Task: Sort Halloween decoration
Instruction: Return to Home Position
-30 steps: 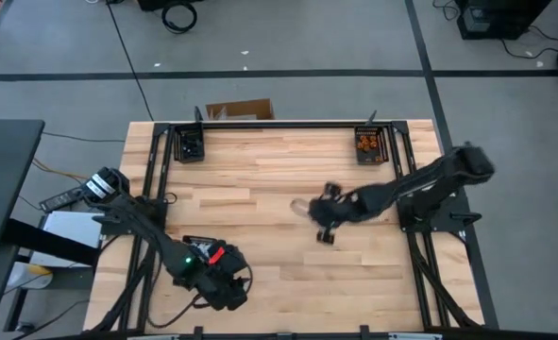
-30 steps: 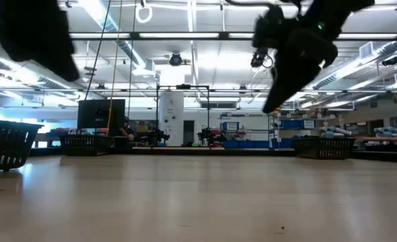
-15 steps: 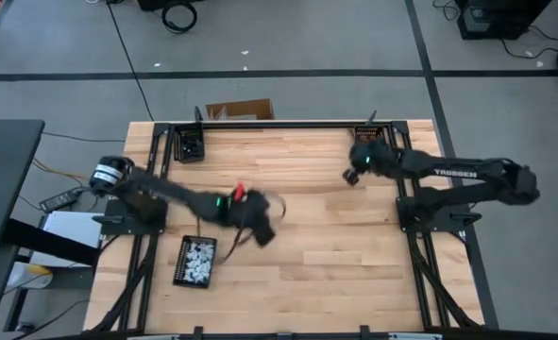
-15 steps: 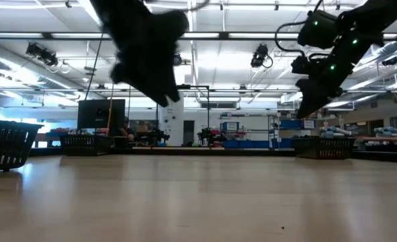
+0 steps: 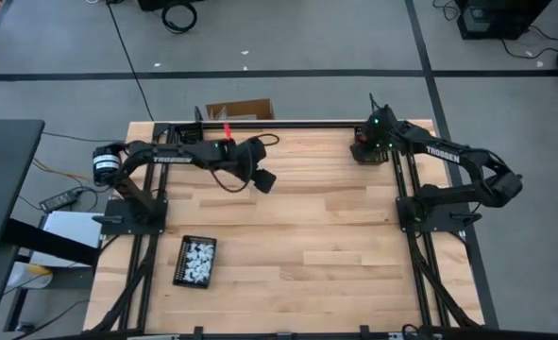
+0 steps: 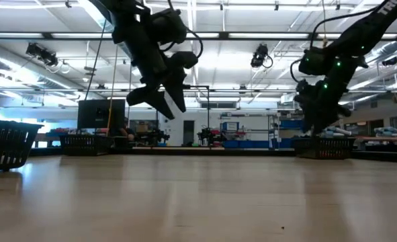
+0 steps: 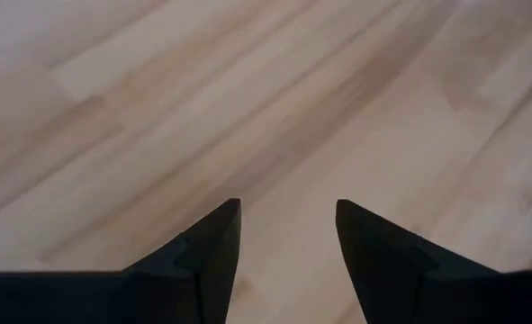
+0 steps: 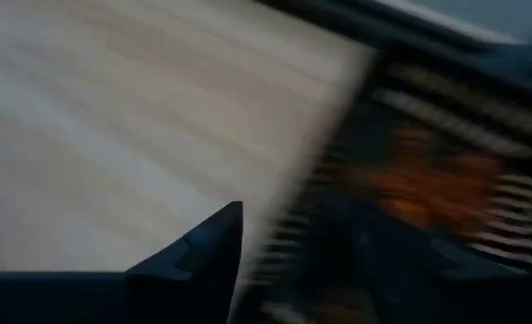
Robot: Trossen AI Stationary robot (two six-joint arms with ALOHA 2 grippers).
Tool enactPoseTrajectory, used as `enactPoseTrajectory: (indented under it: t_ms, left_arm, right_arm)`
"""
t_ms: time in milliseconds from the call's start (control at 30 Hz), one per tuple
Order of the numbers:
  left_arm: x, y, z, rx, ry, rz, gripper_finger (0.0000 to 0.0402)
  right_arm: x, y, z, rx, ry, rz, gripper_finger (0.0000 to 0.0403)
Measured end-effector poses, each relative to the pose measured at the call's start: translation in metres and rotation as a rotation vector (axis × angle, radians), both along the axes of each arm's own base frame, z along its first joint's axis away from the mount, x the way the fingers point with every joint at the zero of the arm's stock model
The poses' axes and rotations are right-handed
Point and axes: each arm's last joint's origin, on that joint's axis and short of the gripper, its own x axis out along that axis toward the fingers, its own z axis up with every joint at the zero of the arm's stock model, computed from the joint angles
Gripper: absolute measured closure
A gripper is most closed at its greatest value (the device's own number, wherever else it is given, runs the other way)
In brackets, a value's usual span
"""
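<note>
A black tray (image 5: pixel 178 276) near the table's front left holds white Halloween decoration pieces (image 5: pixel 198 257). At the far right stands another black tray (image 5: pixel 378 157) holding orange pieces (image 8: pixel 419 184). My right gripper (image 5: pixel 365 148) hovers over that tray, open (image 8: pixel 293 225); the wrist view is smeared and shows nothing plainly between the fingers. My left gripper (image 5: pixel 262 180) hangs open over bare wood left of the table's middle, toward the far edge (image 7: pixel 288 211), with nothing between its fingers. No black pieces show.
A black metal frame (image 5: pixel 288 124) runs along the far edge and down both sides past the arm bases (image 5: pixel 132 212). A cardboard box (image 5: pixel 241 110) sits just beyond the far edge. Bare wood fills the table's middle and front right. Baskets (image 6: pixel 7 144) stand in the room behind.
My left gripper has left the white tray at the front left and swung up across the middle toward the far edge, so the tray now shows. My right gripper has travelled from the table's middle to the far right and now stands over the orange tray.
</note>
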Motion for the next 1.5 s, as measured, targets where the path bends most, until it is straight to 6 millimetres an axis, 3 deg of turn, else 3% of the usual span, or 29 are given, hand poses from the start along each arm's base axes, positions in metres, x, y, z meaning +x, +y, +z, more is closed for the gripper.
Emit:
enactPoseTrajectory:
  t_ms: [100, 267, 433, 567, 767, 900, 967, 1033, 1133, 1233, 1367, 1433, 1500]
  left_arm:
    - [-0.01, 0.007, 0.003, -0.027, 0.089, 0.008, 0.0208]
    - [-0.04, 0.015, 0.004, -0.072, 0.387, -0.024, 0.0208]
    - [-0.071, 0.025, -0.004, -0.163, 0.62, -0.117, 0.0208]
    - [-0.091, 0.022, -0.001, -0.283, 0.799, -0.156, 0.0208]
    - [-0.09, 0.011, -0.005, -0.293, 0.852, -0.27, 0.0218]
    - [-0.072, -0.006, -0.018, -0.268, 0.641, -0.427, 0.0239]
    - [-0.058, -0.016, -0.013, -0.219, 0.474, -0.473, 0.0251]
    - [-0.045, -0.025, 0.0, -0.122, 0.289, -0.497, 0.0265]
    - [-0.038, -0.033, 0.035, 0.009, 0.004, -0.497, 0.0286]
    - [-0.053, -0.034, 0.082, 0.121, -0.248, -0.466, 0.0306]
    - [-0.093, -0.046, 0.136, 0.319, -0.488, -0.482, 0.0335]
    - [-0.115, -0.057, 0.151, 0.428, -0.573, -0.488, 0.0354]
    - [-0.137, -0.068, 0.15, 0.481, -0.651, -0.48, 0.0374]
  right_arm:
    - [0.007, -0.001, 0.007, 0.06, -0.211, 0.091, 0.0187]
    - [0.03, 0.002, 0.021, 0.036, -0.44, 0.161, 0.0191]
    - [0.053, 0.01, 0.033, -0.052, -0.548, 0.181, 0.0194]
    - [0.067, 0.02, 0.04, -0.115, -0.595, 0.201, 0.0195]
    - [0.078, 0.034, 0.041, -0.12, -0.593, 0.249, 0.0195]
    - [0.086, 0.045, 0.042, -0.108, -0.611, 0.318, 0.0195]
    - [0.091, 0.052, 0.045, -0.094, -0.651, 0.398, 0.0195]
    - [0.098, 0.062, 0.049, -0.073, -0.707, 0.49, 0.0195]
    - [0.106, 0.075, 0.061, -0.024, -0.815, 0.571, 0.0202]
    - [0.115, 0.091, 0.086, 0.033, -0.887, 0.653, 0.0238]
    - [0.129, 0.12, 0.137, 0.017, -0.948, 0.823, 0.0342]
    - [0.132, 0.137, 0.159, -0.058, -0.94, 0.929, 0.0386]
    - [0.131, 0.151, 0.182, -0.118, -0.968, 1.032, 0.039]
